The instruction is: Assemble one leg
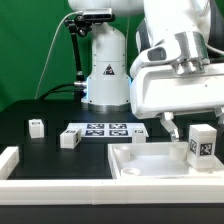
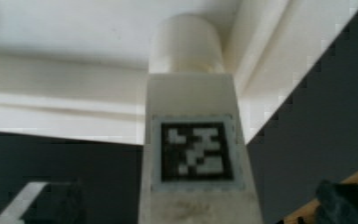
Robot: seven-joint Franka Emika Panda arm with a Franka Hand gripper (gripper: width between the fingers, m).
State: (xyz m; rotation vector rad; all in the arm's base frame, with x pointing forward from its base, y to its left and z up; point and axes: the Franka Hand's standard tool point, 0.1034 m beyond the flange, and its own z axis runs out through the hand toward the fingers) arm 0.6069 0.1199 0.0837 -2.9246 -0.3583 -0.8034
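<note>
A white leg (image 1: 203, 142) with a black-and-white tag stands upright at the near corner of the large white tray-like panel (image 1: 150, 162), on the exterior view's right. My gripper (image 1: 198, 130) hangs over it with its jaws apart on either side of the leg and gaps showing. One finger (image 1: 170, 125) shows beside the leg. In the wrist view the leg (image 2: 194, 140) fills the middle, its round peg end (image 2: 190, 40) pointing into the panel's corner (image 2: 87, 80). The fingertips (image 2: 30, 205) sit well clear of its sides.
Two more white legs (image 1: 36, 126) (image 1: 68, 138) lie on the black table at the exterior view's left. The marker board (image 1: 105, 130) lies behind the panel. A white rail (image 1: 10, 160) edges the front left. The robot base (image 1: 105, 70) stands at the back.
</note>
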